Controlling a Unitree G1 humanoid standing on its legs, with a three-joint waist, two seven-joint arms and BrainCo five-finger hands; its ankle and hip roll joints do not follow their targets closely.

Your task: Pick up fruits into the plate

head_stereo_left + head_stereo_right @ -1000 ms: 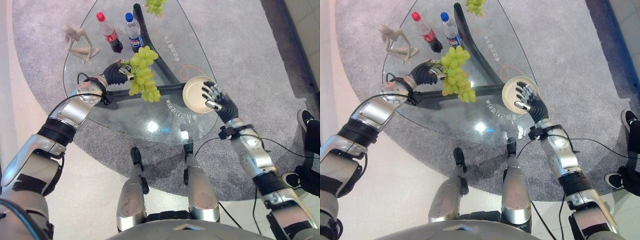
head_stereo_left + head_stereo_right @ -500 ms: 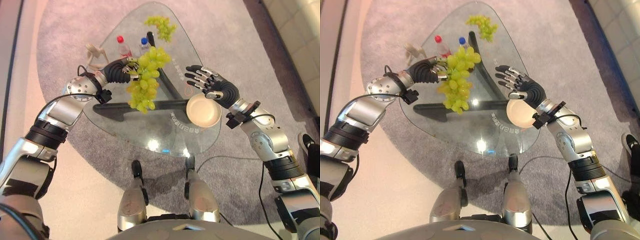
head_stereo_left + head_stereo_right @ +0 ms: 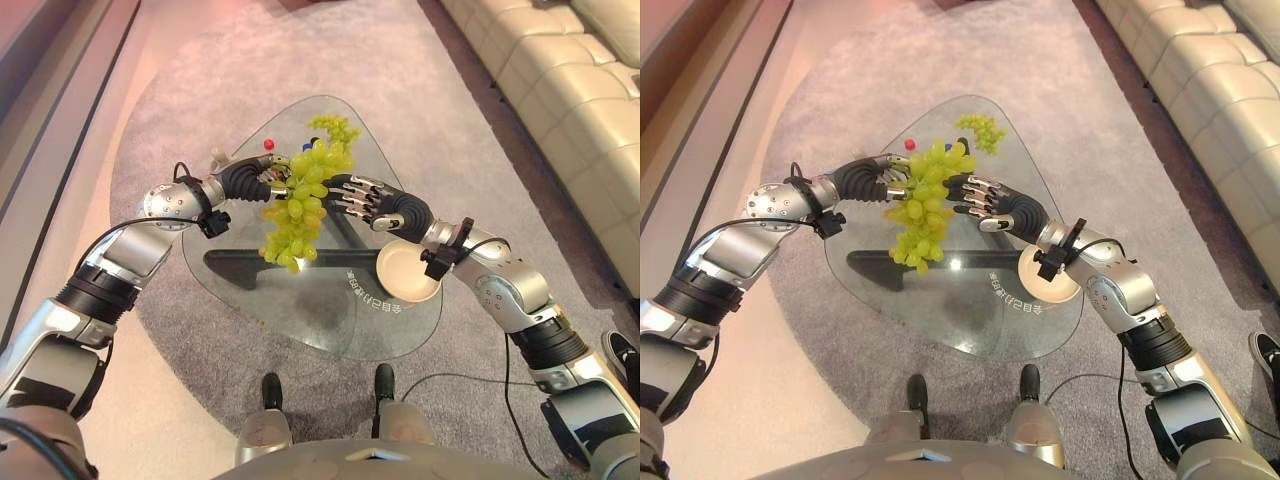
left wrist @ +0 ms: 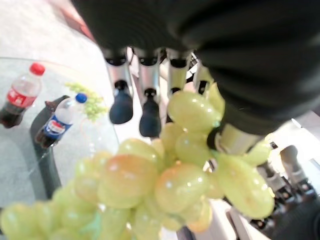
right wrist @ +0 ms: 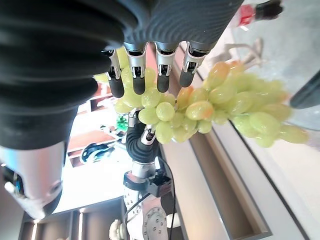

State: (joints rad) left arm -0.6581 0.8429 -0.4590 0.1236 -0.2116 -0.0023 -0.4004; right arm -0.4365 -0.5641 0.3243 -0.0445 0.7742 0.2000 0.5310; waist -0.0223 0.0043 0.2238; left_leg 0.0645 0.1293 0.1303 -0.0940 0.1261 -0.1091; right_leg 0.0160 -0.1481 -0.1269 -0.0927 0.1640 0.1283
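Left robot hand point(image 3: 250, 180) is raised with fingers curled in a grip, facing the right robot hand point(image 3: 385, 205), fingers spread.

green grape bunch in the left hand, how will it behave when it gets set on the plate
The green grape bunch hangs long and loose below the left hand, so it will probably swing and slump. Loose grapes could roll off the shallow round cream plate. The open right hand beside it might steady it.

Your left hand point(image 4: 227, 137) grips the green grape bunch point(image 4: 165, 185) (thumb curled against it); beyond, on the glass table point(image 4: 20, 165), stand a red-capped bottle point(image 4: 17, 100) and a blue-capped bottle point(image 4: 60, 122).
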